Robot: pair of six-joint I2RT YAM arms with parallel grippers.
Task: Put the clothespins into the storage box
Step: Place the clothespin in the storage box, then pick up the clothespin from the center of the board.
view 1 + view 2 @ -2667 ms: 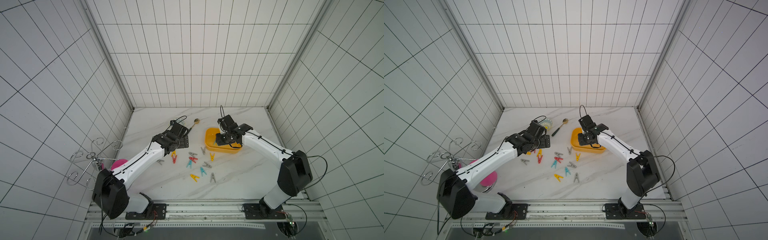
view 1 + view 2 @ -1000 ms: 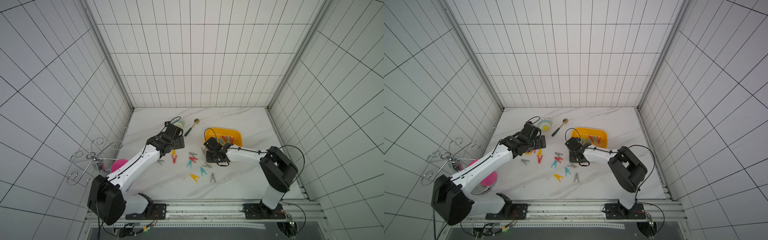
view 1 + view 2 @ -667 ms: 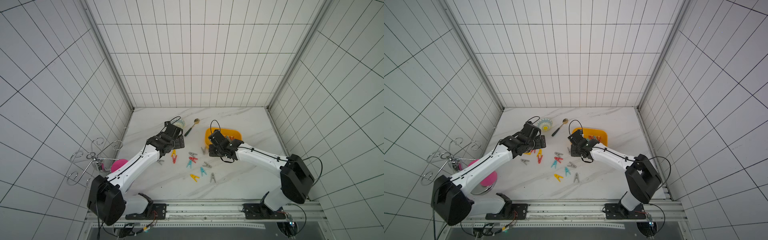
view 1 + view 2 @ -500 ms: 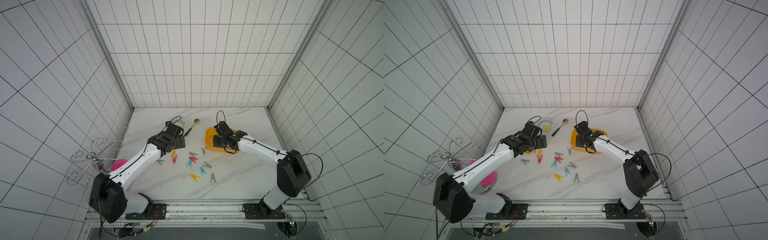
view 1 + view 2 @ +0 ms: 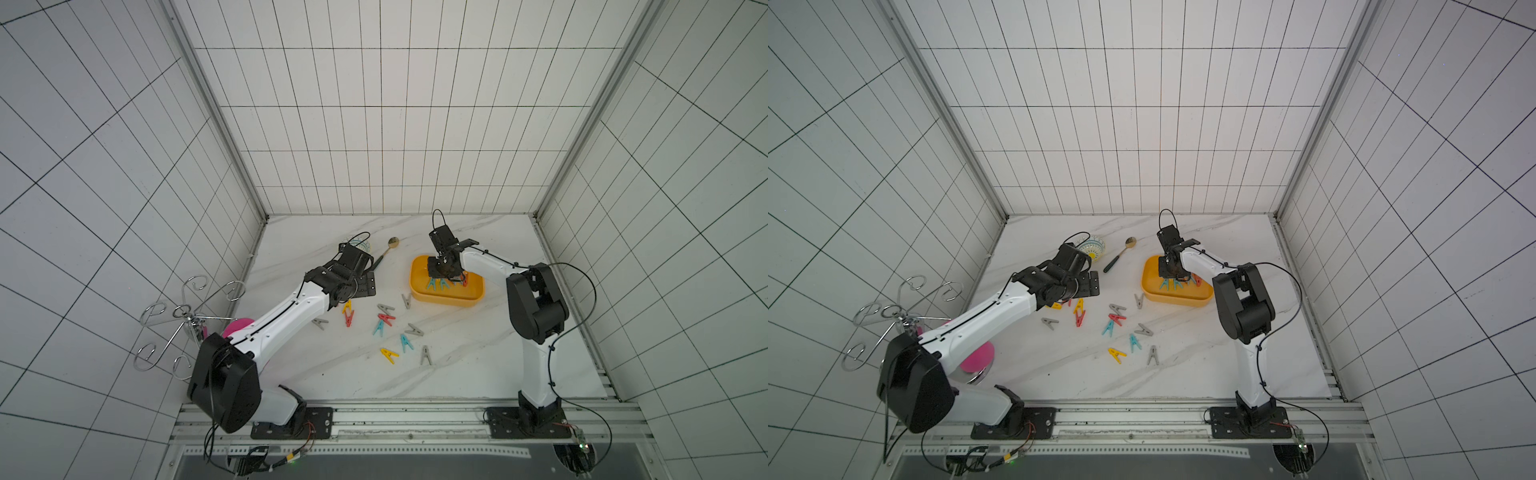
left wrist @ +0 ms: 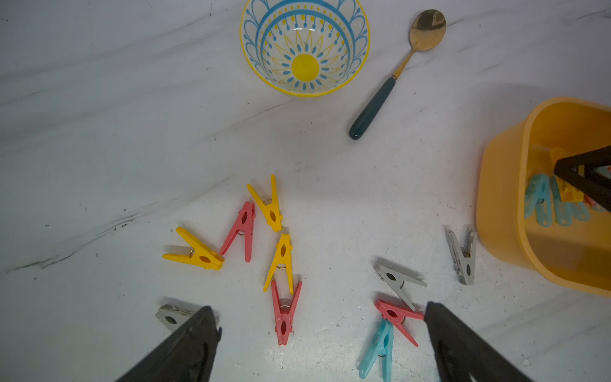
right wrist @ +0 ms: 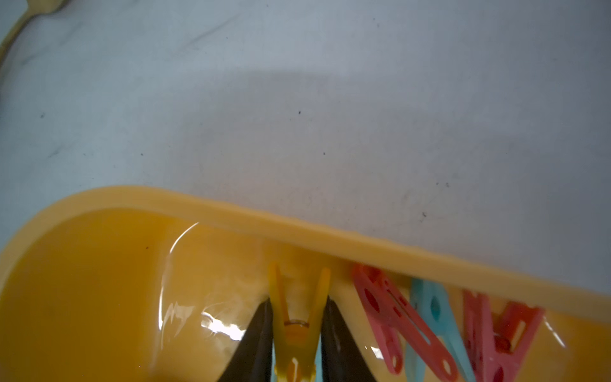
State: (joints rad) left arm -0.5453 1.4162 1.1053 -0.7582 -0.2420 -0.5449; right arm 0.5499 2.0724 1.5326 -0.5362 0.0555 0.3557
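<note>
Right gripper clenched on yellow A-shaped plastic clothespin over yellow plastic storage box | left gripper agape | I risk bounce-out releasing near its rim

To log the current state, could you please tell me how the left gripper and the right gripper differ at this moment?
The left gripper has its jaws wide open and empty, whereas the right gripper has its jaws closed on a yellow clothespin. The left gripper hovers over loose clothespins on the table, whereas the right gripper is over the inside of the storage box. Both have black jaws aimed downward.
</note>
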